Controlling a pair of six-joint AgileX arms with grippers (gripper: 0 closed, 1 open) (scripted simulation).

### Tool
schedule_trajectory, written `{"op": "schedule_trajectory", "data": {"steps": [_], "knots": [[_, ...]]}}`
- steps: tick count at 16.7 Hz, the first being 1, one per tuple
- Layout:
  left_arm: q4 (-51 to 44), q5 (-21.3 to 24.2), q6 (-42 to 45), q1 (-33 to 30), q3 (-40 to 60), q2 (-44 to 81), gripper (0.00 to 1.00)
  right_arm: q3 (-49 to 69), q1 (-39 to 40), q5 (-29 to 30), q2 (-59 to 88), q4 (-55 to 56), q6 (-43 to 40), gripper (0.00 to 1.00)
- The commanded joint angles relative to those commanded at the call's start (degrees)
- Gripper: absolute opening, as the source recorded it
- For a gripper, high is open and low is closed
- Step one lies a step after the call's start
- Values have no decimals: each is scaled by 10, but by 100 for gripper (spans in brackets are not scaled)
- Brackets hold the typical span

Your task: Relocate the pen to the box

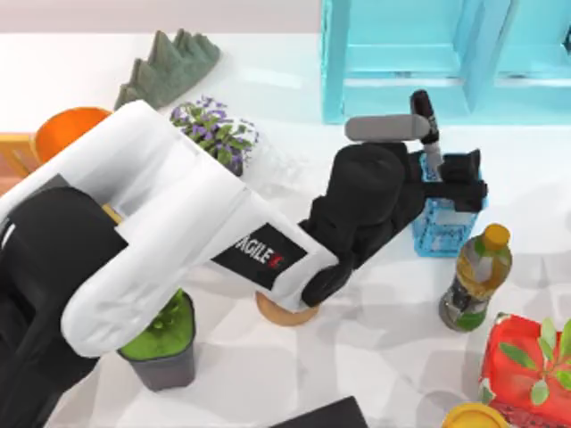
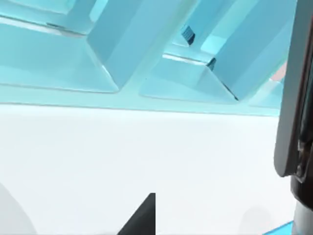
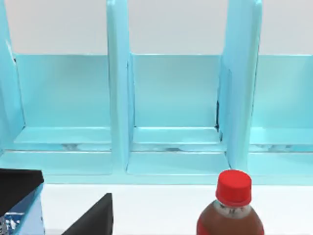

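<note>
Pen (image 1: 426,120) seen upright, standing beside left gripper (image 1: 446,169) jaws in blue mesh basket (image 1: 443,227), beside turquoise shelf unit (image 1: 446,53). Risk judged: pen snagged on basket or shelf during carry, slipped from grip.

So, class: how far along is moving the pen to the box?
Nothing finished: the pen is at the blue basket, on the table's right. In hand: the left claw is beside it there. Left: carrying it across to the box at the left edge and releasing it.
</note>
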Motion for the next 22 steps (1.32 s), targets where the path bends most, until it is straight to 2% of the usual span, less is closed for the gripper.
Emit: {"op": "schedule_trajectory", "data": {"steps": [7, 17, 22], "knots": [[0, 0, 0, 0, 0, 0, 2, 0, 0, 0, 0, 0, 0, 100], [3, -2, 3, 5, 2, -9, 0, 0, 0, 0, 0, 0, 0, 100], [-40, 16, 8, 15, -24, -49, 0, 0, 0, 0, 0, 0, 0, 100]]}}
